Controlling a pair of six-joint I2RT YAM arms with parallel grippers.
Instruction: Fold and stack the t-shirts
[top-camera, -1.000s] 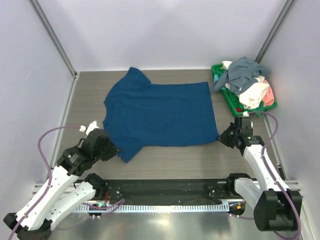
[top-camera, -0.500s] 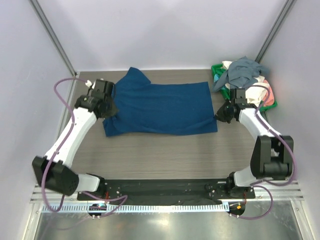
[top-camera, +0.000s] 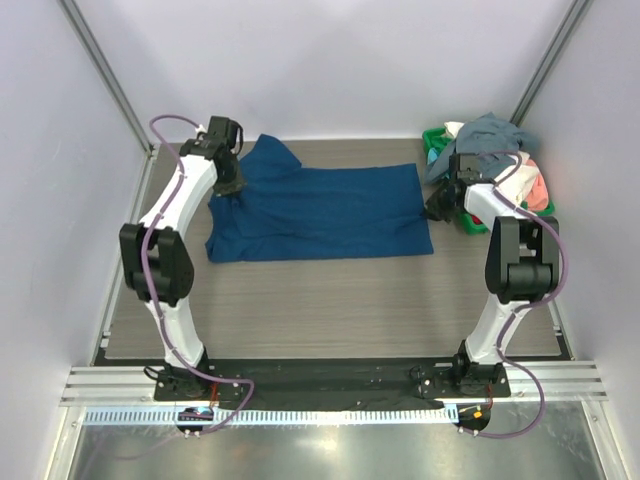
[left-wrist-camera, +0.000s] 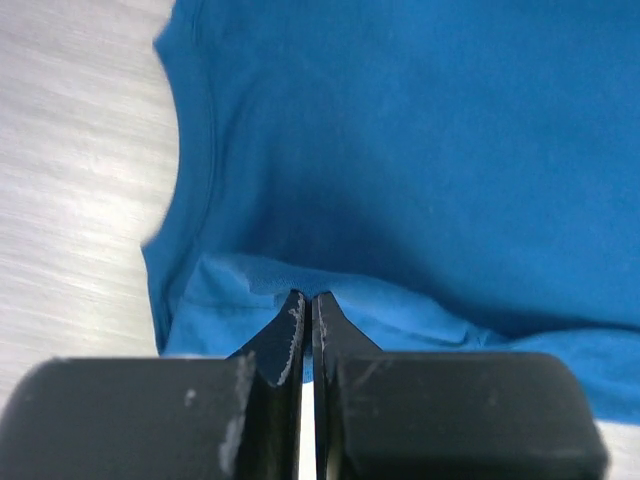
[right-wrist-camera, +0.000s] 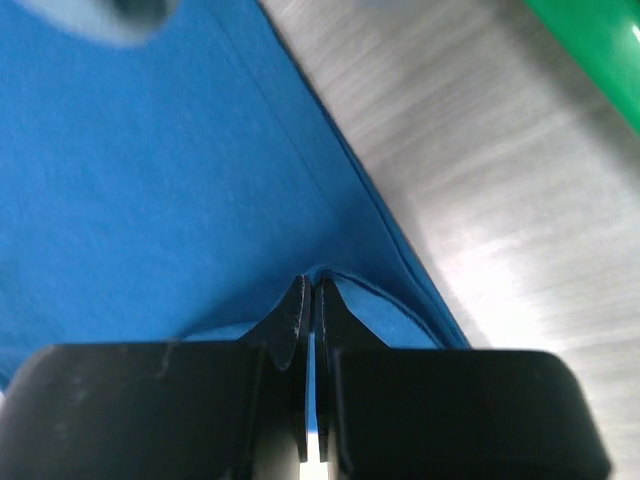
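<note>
A blue t-shirt (top-camera: 320, 210) lies across the far half of the table, its near half doubled over towards the back wall. My left gripper (top-camera: 231, 187) is shut on the shirt's left edge, beside the sleeve; the left wrist view shows blue cloth (left-wrist-camera: 420, 150) pinched between the shut left gripper (left-wrist-camera: 309, 297). At the shirt's right edge my right gripper (top-camera: 437, 207) is shut on the hem corner, and blue cloth (right-wrist-camera: 150, 160) is bunched at the closed right gripper (right-wrist-camera: 311, 281). More t-shirts (top-camera: 490, 150), grey-blue, white and salmon, are heaped in the basket.
A green plastic basket (top-camera: 447, 190) stands at the back right corner, next to my right gripper; its green wall (right-wrist-camera: 600, 40) shows in the right wrist view. Grey walls and metal posts close the table at the back and sides. Bare wooden tabletop (top-camera: 330, 300) lies in front of the shirt.
Both grippers have carried the shirt's near edge away from the arm bases towards the back wall, folding the shirt in half lengthwise. The arms are now stretched far out.
</note>
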